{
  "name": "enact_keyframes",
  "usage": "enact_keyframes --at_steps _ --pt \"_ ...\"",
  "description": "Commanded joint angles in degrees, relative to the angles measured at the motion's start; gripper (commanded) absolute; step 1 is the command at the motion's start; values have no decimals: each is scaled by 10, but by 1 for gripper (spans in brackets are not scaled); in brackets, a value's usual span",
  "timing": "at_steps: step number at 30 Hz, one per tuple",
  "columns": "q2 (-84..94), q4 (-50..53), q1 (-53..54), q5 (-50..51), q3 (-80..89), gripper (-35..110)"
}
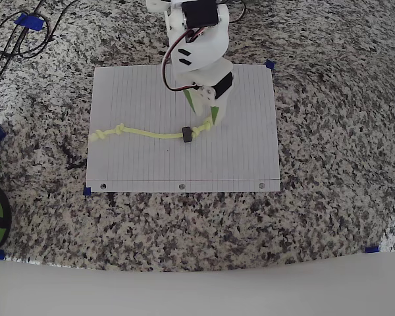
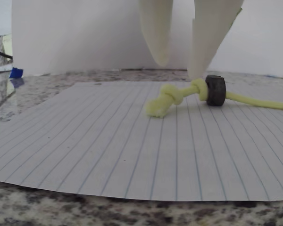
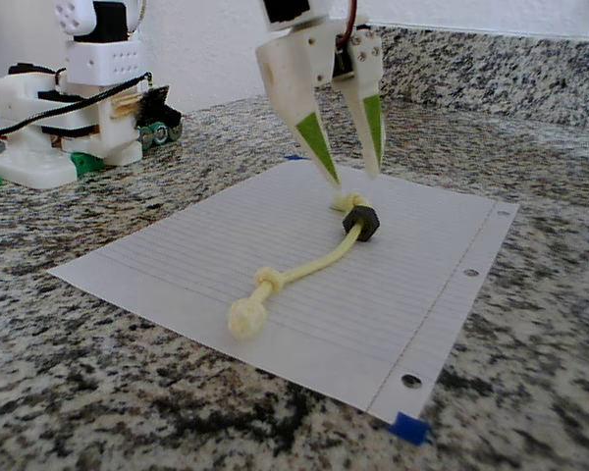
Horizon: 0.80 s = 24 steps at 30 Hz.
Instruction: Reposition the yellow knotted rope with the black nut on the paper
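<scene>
One rope, one nut, one sheet; nearest the lens in the fixed view is the blue tape tab [image 3: 409, 428] at the corner of the paper [image 3: 393, 304], then the free knotted end of the yellow knotted rope [image 3: 246, 318], which lies wholly on the paper and curves back to the black nut [image 3: 361, 223] threaded beside the far knots; the hand [image 3: 351, 177] hangs just above those far knots, fingers spread and holding nothing, tips poised either side of the knot cluster; in the wrist view one finger [image 2: 208, 42] comes down close beside the nut [image 2: 215, 90], whether touching I cannot tell, while the other ends well above the sheet; judged risks: that finger may land on the nut rather than the cord and nudge it along the rope or skid it off; closing on the rounded knot could squeeze it out sideways; tips pressing low could catch the paper and drag or crease it, since I see tape at some corners only; a pull from this end may swing the loose far end off the sheet edge; beyond, the speckled granite table [image 3: 530, 128] and a white device [image 3: 69, 118] stand well apart from the work.
</scene>
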Motion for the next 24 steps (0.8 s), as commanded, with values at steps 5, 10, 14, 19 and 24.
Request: enact_keyframes --at_steps 5,10,14,19,24 --pt "-20 -8 3 5 -22 34" --pt "-37 -18 -1 5 -32 33" --pt "-47 -28 -1 5 -40 33" --pt "-62 -32 -3 5 -47 33" --pt "-78 -40 -1 5 -47 31"
